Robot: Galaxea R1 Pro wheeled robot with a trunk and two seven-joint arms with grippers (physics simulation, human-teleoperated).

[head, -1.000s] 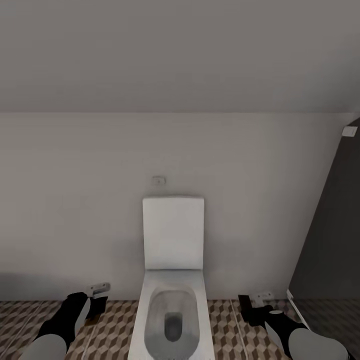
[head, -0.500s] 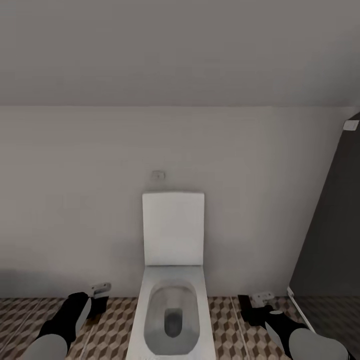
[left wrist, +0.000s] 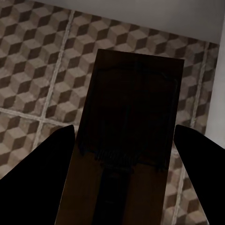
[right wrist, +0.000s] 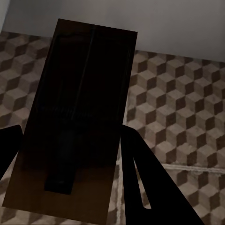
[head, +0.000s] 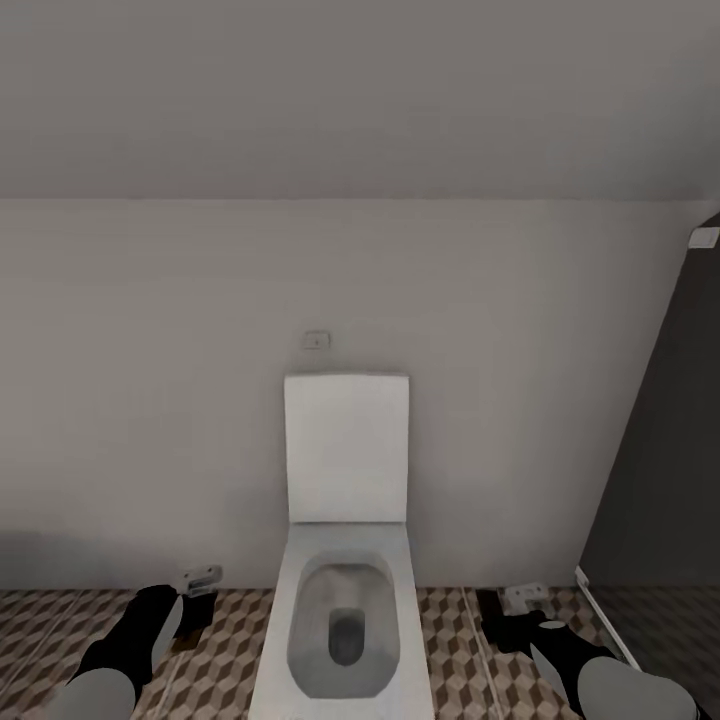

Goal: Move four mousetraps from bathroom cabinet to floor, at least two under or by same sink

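Observation:
In the left wrist view a dark brown mousetrap (left wrist: pixel 131 93) sits flat between the two black fingers of my left gripper (left wrist: pixel 124 140), which is shut on it above the cube-patterned bathroom floor (left wrist: pixel 37 70). My right gripper (right wrist: pixel 70 136) is shut on a second mousetrap (right wrist: pixel 84 84) over the same tiles (right wrist: pixel 187 117). The head view has the left gripper (head: pixel 195 600) and the right gripper (head: pixel 505 612) low at either side of a toilet. The cabinet and the bathroom sink are out of view.
A white toilet (head: pixel 345 600) with its lid up stands straight ahead against a plain grey wall (head: pixel 150 400). A dark shower panel (head: pixel 670 450) rises at the right, its base rail (head: pixel 600 610) close to my right gripper. Patterned floor (head: pixel 455 650) lies on both sides of the toilet.
The whole head view has shifted: the toilet and the wall's top line sit higher in the picture, so the camera moved. Both grippers keep their places and their hold.

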